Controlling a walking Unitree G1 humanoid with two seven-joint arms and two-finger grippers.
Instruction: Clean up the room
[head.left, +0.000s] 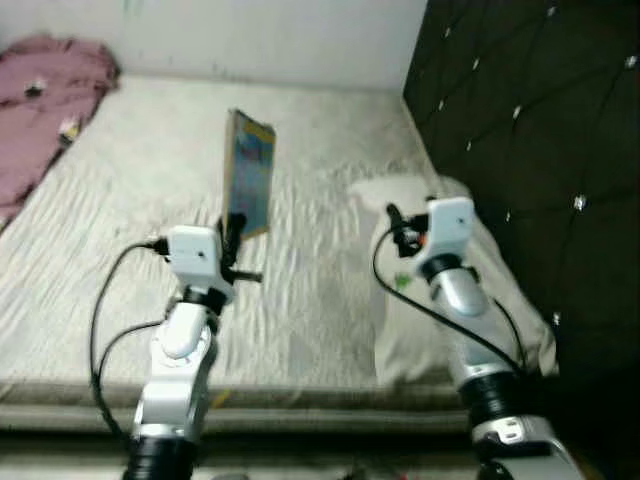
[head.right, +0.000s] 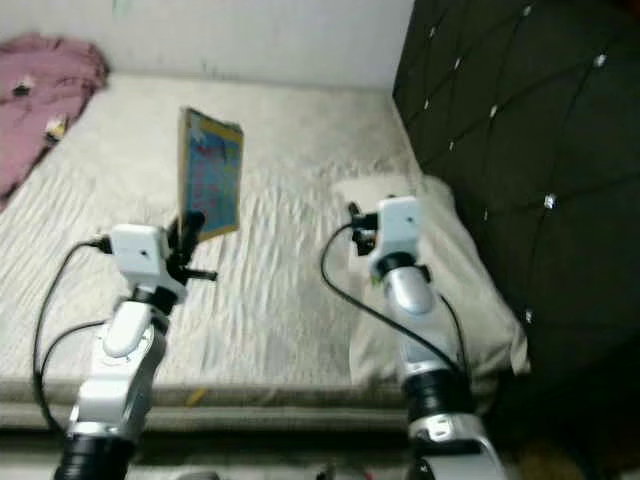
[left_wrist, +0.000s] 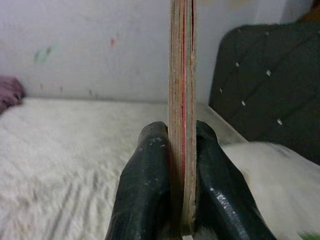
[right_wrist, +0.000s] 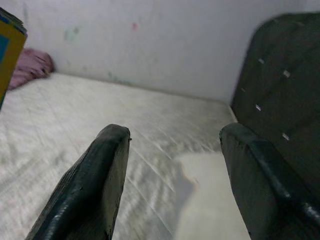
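A thin book (head.left: 249, 172) with a blue and yellow cover is standing upright in the air above the bed (head.left: 150, 260), its lower edge pinched in the left gripper (left_wrist: 181, 190), whose two black fingers (left_wrist: 145, 190) are pressing flat against either side of the book (the wrist camera is looking straight along the book's worn page edges, a red stripe running down them). The left gripper is holding it out over the middle of the pale, wrinkled mattress, clear of the surface. The right gripper (right_wrist: 172, 185) is hovering to the right over a white pillow (head.left: 480, 300), its fingers spread wide apart and gripping nothing. The pillow is lying against a dark quilted headboard (head.left: 540, 150) studded with small shiny buttons. A crumpled pink blanket (head.left: 45, 100) is lying at the far left corner of the bed, against the white wall (head.left: 250, 35).
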